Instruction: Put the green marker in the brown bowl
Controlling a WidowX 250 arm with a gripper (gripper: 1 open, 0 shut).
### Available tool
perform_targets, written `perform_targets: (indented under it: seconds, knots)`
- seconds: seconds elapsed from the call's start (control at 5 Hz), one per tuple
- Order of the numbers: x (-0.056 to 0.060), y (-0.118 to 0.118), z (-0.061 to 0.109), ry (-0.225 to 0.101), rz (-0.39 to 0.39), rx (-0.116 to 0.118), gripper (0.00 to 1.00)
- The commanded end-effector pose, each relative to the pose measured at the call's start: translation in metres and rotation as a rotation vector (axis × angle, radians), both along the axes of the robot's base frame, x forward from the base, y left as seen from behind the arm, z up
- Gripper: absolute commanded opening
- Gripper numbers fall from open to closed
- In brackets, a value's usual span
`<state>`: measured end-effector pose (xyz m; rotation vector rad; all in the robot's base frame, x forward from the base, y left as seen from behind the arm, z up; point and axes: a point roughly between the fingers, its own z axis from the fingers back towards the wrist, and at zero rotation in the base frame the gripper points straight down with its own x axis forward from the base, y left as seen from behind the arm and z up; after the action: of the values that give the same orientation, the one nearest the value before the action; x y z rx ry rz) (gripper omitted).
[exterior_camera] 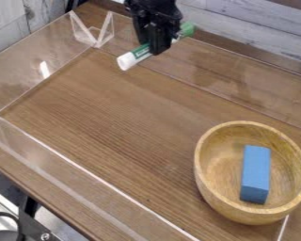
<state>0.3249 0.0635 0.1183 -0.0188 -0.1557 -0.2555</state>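
My black gripper [154, 42] hangs at the top centre of the camera view, pointing down and shut on the green marker [132, 57]. The marker lies tilted across the fingers, its white barrel end sticking out low on the left and its green cap [184, 30] showing on the right. It is lifted clear of the wooden table. The brown bowl [213, 179] sits at the lower right, well away from the gripper, with a blue rectangular block [255, 173] lying inside it.
Clear plastic walls [40, 151] edge the wooden tabletop along the left and front. A clear angled stand [89, 31] is at the back left, close to the gripper. A pale wall runs behind the table.
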Motion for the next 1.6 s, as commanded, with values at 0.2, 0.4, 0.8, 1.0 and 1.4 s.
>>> perform_targets:
  seconds: [0.2,0.4,0.8,1.0,1.4]
  knots:
    - [0.027,0.016,0.007,-0.091,0.022,0.042,0.0]
    - [0.035,0.017,-0.001,-0.098,0.027,0.051,0.0]
    - [0.042,0.02,-0.011,-0.114,0.044,0.072,0.0]
    - [0.045,0.021,-0.013,-0.126,0.048,0.08,0.0]
    - [0.051,0.021,-0.015,-0.15,0.056,0.097,0.0]
